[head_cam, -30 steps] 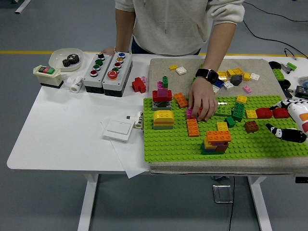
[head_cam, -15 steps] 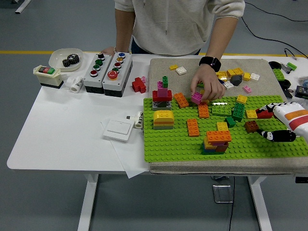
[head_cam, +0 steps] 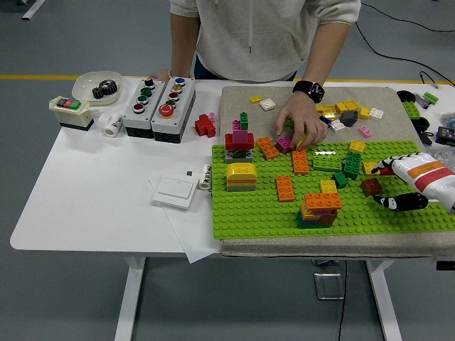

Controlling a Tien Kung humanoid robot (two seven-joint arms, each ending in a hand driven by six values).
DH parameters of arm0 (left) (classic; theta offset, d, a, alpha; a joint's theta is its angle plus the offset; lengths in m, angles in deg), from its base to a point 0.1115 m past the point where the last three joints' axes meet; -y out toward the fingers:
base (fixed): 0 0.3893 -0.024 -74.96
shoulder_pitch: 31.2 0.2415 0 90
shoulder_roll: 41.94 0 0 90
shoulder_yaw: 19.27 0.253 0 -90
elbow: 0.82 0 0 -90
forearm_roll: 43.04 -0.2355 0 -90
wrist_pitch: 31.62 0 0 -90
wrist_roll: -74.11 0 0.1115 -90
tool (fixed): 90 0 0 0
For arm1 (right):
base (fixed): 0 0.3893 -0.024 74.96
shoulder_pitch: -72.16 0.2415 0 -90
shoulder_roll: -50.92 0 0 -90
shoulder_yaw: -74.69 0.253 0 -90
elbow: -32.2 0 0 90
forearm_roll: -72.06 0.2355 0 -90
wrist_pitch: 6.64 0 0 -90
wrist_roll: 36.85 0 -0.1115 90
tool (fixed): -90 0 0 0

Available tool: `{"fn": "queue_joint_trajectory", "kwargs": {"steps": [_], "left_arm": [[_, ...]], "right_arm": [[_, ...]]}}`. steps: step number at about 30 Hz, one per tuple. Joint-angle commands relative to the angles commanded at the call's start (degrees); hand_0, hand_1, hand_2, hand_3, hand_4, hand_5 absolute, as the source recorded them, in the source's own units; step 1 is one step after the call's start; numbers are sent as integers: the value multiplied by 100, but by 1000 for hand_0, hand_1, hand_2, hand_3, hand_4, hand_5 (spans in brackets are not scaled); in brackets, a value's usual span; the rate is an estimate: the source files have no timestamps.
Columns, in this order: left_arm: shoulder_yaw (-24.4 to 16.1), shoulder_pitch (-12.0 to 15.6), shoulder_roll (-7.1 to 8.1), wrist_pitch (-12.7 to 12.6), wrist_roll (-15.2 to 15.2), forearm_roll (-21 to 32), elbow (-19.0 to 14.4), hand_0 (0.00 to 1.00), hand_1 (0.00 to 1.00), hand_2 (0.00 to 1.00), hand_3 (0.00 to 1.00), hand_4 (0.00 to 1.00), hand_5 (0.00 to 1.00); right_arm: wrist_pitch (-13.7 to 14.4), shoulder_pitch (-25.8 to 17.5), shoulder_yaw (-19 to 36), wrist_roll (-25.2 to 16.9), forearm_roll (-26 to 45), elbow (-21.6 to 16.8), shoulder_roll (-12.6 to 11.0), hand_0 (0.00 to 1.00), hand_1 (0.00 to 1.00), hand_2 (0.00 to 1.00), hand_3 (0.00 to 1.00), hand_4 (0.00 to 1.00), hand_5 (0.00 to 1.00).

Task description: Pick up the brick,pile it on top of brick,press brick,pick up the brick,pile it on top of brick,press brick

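My right hand [head_cam: 381, 186] reaches in from the right edge over the green baseplate [head_cam: 256, 213], fingers spread and holding nothing. Its black index finger and thumb [head_cam: 398, 203] lie on either side of a brown brick [head_cam: 368, 187] without closing on it. A stack topped by an orange brick [head_cam: 322, 202] stands left of the brown brick. At the plate's back edge a person's hand [head_cam: 302, 121] holds a yellow brick, just right of a magenta one [head_cam: 284, 144]. Loose orange bricks [head_cam: 301, 163] lie mid-plate. My left hand is out of view.
A yellow stack [head_cam: 242, 175] and a red-magenta stack [head_cam: 239, 141] stand on the plate's left. Green bricks [head_cam: 351, 164] and yellow ones [head_cam: 357, 146] sit near my hand. Loose bricks [head_cam: 348, 110] lie on the grey mat behind. Button boxes [head_cam: 159, 99] and a switch [head_cam: 175, 190] are on the left.
My right hand has moved left over the plate until its fingers flank the brown brick. The person's hand lifted the magenta brick back toward the plate's far edge, uncovering an orange brick.
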Motion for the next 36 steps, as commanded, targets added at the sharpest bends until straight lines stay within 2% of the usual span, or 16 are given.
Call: {"fn": "queue_joint_trajectory", "kwargs": {"steps": [17,25,26,36], "left_arm": [[14,-34,14,7,-2,10,-3,805,790,789,588,655,672],[13,-51,16,11,-6,-5,-9,804,791,788,588,656,672],[16,-54,18,12,-5,-1,-10,804,789,789,589,655,674],[18,-72,17,13,-4,-3,-10,805,789,788,590,656,675]], "right_arm": [[-101,370,-365,-12,-3,311,95,608,621,692,675,801,405],[1,461,-467,-97,40,504,154,603,617,689,660,798,405],[22,468,-473,-107,49,521,158,540,554,618,621,767,400],[50,519,-524,-140,81,710,210,512,537,591,587,753,393]]}}
